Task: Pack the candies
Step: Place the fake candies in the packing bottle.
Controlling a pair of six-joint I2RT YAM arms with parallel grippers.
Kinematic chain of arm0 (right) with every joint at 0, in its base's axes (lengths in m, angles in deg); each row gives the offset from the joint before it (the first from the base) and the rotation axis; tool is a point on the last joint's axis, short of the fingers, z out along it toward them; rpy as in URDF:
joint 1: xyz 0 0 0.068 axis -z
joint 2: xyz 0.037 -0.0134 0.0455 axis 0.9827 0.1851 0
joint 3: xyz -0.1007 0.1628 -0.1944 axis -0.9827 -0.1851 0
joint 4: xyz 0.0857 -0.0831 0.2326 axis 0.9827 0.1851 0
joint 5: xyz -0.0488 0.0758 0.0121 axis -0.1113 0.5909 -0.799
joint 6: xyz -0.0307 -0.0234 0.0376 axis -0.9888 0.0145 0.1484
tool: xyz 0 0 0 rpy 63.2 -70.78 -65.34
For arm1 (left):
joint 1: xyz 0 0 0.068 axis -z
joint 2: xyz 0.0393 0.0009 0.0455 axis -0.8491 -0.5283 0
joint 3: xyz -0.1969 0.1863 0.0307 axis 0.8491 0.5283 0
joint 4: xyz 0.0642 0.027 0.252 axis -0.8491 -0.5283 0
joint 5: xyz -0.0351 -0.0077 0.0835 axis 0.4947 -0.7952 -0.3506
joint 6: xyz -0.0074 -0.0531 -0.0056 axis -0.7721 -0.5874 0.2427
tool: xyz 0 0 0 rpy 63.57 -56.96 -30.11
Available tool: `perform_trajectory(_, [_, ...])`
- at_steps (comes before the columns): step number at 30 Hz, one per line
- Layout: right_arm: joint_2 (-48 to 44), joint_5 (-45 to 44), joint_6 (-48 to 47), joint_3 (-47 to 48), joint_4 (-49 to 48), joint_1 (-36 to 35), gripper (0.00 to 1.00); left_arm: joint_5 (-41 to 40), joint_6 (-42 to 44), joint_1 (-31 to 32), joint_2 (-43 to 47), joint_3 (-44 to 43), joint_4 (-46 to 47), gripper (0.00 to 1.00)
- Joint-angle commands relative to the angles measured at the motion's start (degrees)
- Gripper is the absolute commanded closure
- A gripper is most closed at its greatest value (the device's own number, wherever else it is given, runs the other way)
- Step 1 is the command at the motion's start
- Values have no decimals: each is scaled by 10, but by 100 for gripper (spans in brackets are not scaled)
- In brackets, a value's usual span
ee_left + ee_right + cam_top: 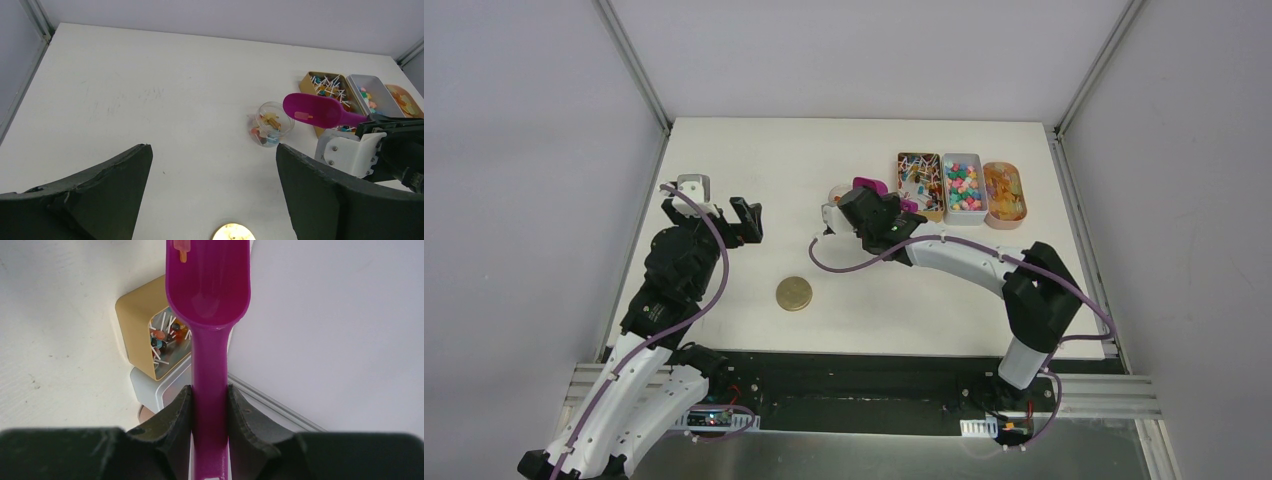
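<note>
Right end effector (pixel 210 397) clenched on scoop (pixel 209 285) handle, bowl near jar (pixel 272 130). Left end effector (pixel 212 152) wide open, empty. Candies (pixel 962 187) fill 3 trays (pixel 965 217) at the far right of the worktop (pixel 754 160); some in jar, 1 in scoop.

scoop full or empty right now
Almost empty: the magenta scoop in the right gripper carries a single pink-orange candy near its tip; the rest of its bowl is bare.
</note>
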Motion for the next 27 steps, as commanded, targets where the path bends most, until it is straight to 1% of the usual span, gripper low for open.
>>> perform_trajectory(1, [4,-36,-21,29,-35,-5,100,-15,6,-3,6,2,13,1])
perform_trajectory(13, [-1,-62,-48,18,-71,-8,100,-16,6,-3,6,1,13,1])
perform_trajectory(17, [0,-66,-37,21,-76,-7,100,-16,6,-3,7,1,13,1])
perform_trajectory(21, [-3,-57,19,30,-73,3,100,-18,6,-3,7,1,13,1])
perform_trajectory(27, [-6,-34,182,61,-25,37,100,-21,5,-3,10,2,13,1])
